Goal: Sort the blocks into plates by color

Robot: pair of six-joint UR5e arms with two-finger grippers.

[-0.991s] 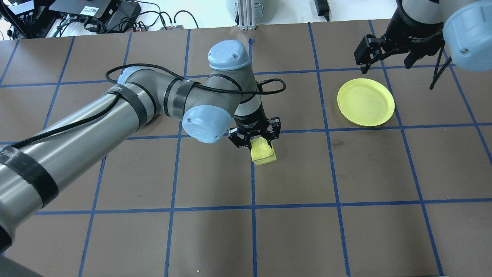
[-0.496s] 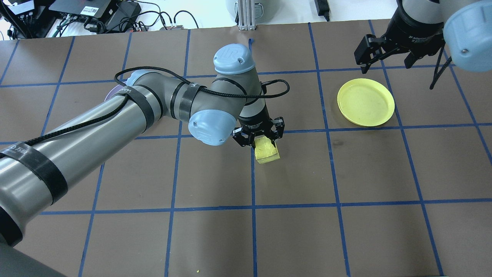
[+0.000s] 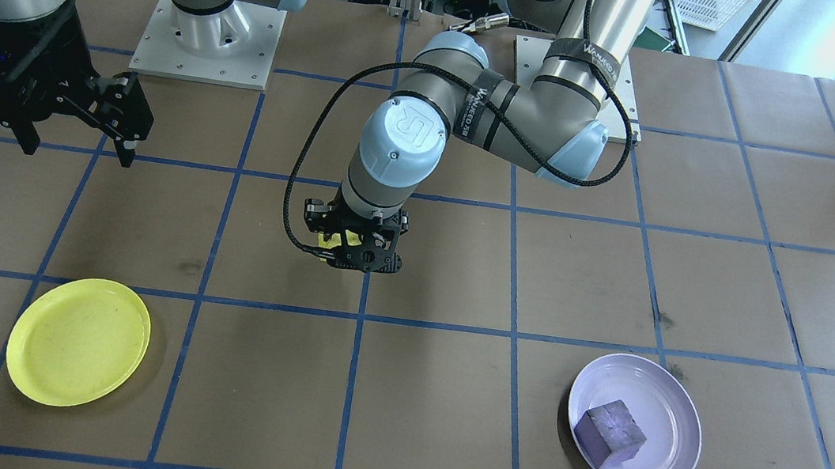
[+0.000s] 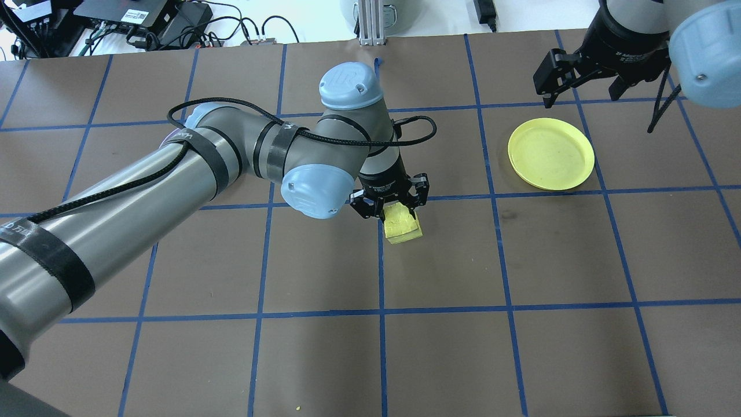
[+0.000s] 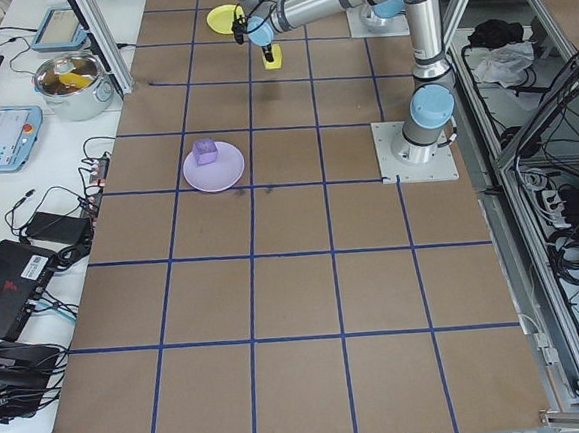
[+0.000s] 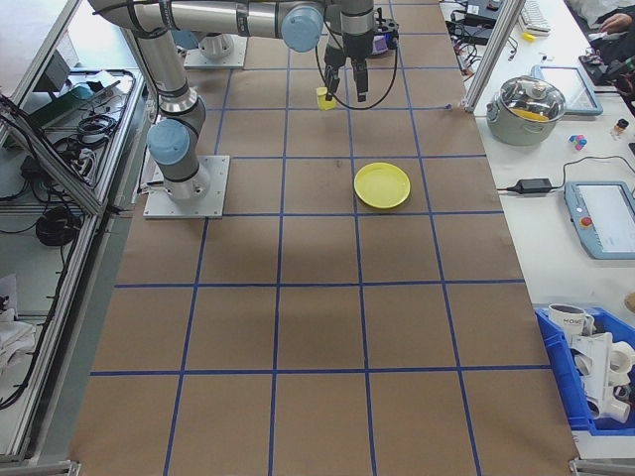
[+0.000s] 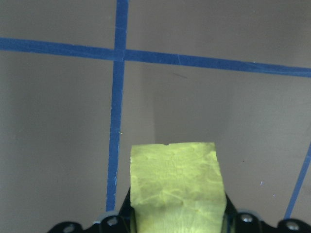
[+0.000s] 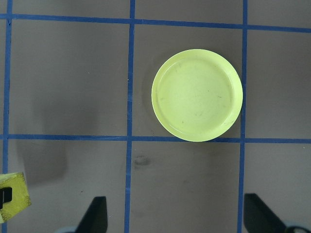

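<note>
overhead exterior view: at centre frame, the yellow block is clenched by the left gripper; at upper right, the right gripper is spread open beside the yellow plate.

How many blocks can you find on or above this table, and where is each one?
2. The yellow block is held in the left gripper near the table's middle; the purple block sits in the lavender plate. None appears hidden.

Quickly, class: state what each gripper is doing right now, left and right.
Left gripper: closed on the yellow block.
Right gripper: open, holding nothing, beside the yellow plate.
</note>
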